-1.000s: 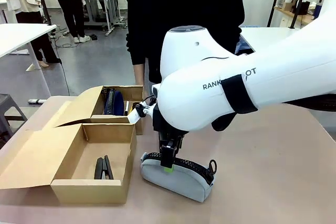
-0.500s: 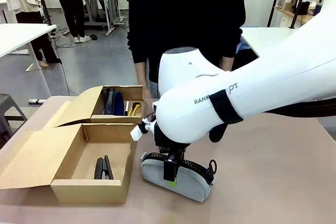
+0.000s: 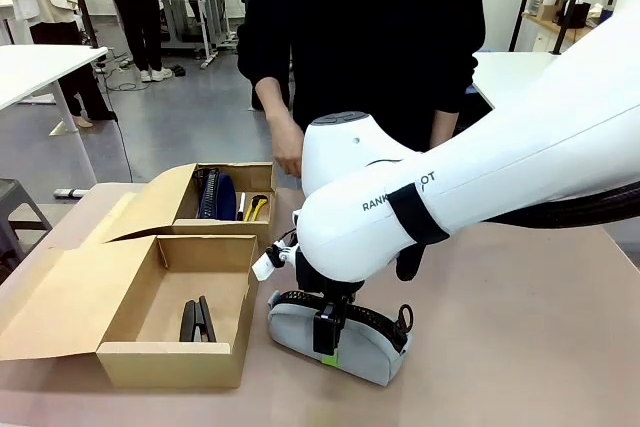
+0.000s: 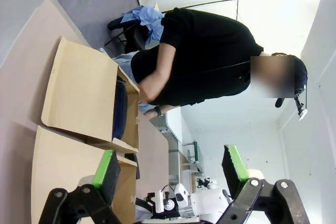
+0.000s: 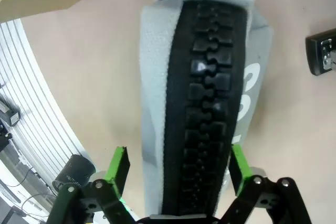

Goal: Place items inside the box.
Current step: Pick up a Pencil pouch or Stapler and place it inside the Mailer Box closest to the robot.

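The grey zipped fabric pouch (image 3: 375, 352) is being straddled by the right tool (image 5: 177, 169); whether it is pinching cannot be told. A lift leftward into the brown cardboard box (image 3: 170, 362) is being called for.

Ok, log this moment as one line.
right gripper: open, astride grey pouch | left gripper: open, empty | box: open, black staplers inside

The near end of the grey pouch (image 5: 157, 103) is cut off by the bottom edge between the jaws of the right gripper (image 5: 177, 156), and whether the pads (image 5: 119, 169) press its sides cannot be told. Beyond the jaws, a small black thing (image 5: 321, 53) is cut by the side edge, too little showing to name.
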Motion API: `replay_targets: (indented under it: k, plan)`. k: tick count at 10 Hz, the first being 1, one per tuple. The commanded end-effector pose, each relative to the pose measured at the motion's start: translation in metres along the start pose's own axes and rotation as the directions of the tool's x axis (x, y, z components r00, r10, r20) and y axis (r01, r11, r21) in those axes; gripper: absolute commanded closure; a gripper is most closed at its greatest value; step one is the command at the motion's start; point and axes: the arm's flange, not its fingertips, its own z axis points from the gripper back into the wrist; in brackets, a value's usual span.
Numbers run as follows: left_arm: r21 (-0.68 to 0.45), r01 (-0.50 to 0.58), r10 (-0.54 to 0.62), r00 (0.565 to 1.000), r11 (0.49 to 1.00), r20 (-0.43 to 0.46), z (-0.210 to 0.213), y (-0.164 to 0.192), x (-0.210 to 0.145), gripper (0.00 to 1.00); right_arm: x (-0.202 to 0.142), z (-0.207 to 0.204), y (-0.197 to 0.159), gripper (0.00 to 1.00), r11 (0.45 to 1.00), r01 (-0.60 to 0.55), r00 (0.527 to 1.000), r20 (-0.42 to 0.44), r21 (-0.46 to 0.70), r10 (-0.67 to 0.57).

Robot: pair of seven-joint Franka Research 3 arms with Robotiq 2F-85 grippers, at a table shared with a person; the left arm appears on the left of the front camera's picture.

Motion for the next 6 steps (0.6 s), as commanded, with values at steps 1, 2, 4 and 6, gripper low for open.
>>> replay_targets:
  k: [1, 2, 4, 6]
  plan:
    - [-0.032, 0.017, -0.017, 1.0, 0.999, 0.013, -0.0001, 0.0002, 0.0, 0.0, 0.0006, 0.0021, 0.0015, 0.57, 0.998, 0.039, 0.999, 0.014, -0.05, -0.039]
    - [-0.032, 0.017, -0.017, 1.0, 0.999, 0.013, -0.0001, 0.0002, 0.0, 0.0, 0.0, 0.0031, 0.0012, 1.0, 0.998, 0.042, 0.999, 0.02, -0.056, -0.041]
    - [-0.032, 0.017, -0.017, 1.0, 0.999, 0.013, -0.0001, 0.0002, 0.0, 0.0, 0.0004, 0.0016, 0.0008, 1.0, 0.998, 0.041, 0.999, 0.034, -0.051, -0.039]
    - [-0.032, 0.017, -0.017, 1.0, 0.999, 0.013, -0.0001, 0.0002, 0.0, 0.0, -0.0003, 0.0014, 0.0, 0.93, 0.998, 0.044, 0.998, 0.041, -0.047, -0.042]
